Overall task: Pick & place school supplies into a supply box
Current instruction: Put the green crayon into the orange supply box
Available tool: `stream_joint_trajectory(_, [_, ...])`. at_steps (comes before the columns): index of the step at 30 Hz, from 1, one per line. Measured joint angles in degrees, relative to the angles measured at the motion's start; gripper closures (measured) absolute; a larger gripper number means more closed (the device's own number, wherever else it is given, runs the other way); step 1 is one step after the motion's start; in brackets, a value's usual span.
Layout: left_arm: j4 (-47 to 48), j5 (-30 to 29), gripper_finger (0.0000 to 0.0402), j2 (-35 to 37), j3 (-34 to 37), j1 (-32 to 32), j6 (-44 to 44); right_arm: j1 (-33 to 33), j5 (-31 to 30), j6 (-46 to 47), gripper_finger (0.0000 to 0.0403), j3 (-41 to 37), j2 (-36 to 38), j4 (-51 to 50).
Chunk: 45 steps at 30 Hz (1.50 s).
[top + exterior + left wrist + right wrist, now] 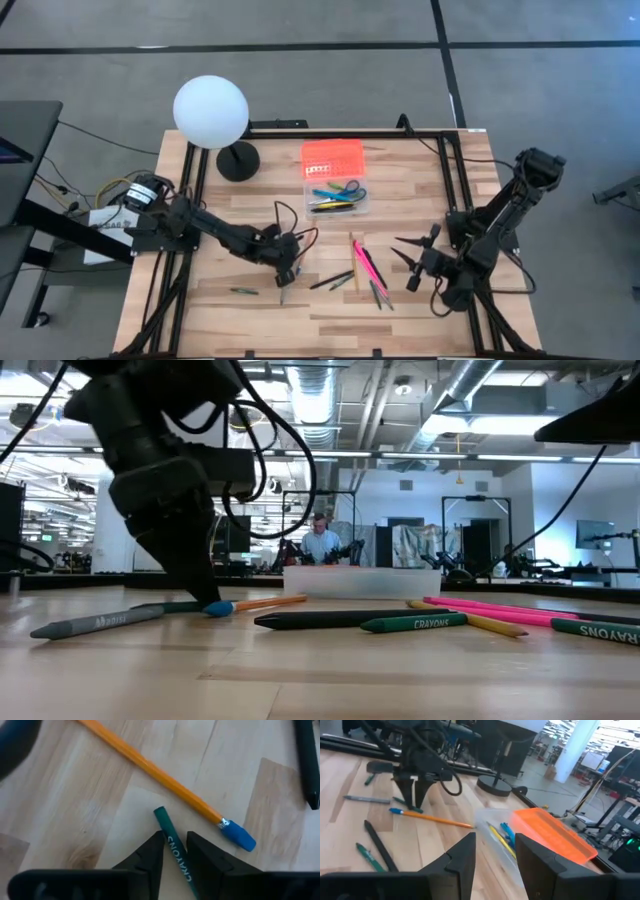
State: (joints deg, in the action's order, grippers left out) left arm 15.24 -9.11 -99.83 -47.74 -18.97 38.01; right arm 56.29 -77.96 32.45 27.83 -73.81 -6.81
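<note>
Table (420, 300) at frame centre carries scattered school supplies; the supply box (336, 190), orange lid raised, at upper centre already holds scissors and several pens. Left gripper (175, 847), nearer, straddles a green crayon (172, 847) lying lengthwise between its narrowing fingers, grip unconfirmed. Right gripper (495, 852) waits agape at lower right.

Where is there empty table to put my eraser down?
Bare wood lies in front of the lamp, left of the supply box, and at the corner right of the box. It is crowded around the left gripper and the pink pens.
</note>
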Motion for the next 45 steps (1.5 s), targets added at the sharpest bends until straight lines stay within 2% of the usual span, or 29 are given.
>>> stream_joint_trajectory(6, [8.3, 5.7, 0.0345, 0.0, -3.0, 1.2, -0.7, -0.1, 0.0, 0.7, 0.0274, 0.0, -2.3, 0.1])
stream_joint_trajectory(13, [16.0, 7.1, 0.0368, -0.2, -5.8, 1.1, -4.0, -0.1, 0.0, 0.7, 0.0274, 0.0, -3.0, 0.9])
stream_joint_trajectory(20, [18.1, 9.1, 0.0375, -0.1, -5.8, 1.6, -7.2, -0.1, 0.0, 0.7, 0.0274, 0.0, -3.0, 0.9])
stream_joint_trajectory(35, [19.1, 4.1, 0.0390, -0.2, -6.6, 1.6, -10.9, -0.1, 0.0, 0.6, 0.0274, 0.0, -3.0, 0.9])
stream_joint_trajectory(45, [28.5, -3.1, 0.0392, -0.5, -15.8, 2.2, -15.0, -0.1, 0.1, 0.6, 0.0274, 0.0, -3.0, 0.9])
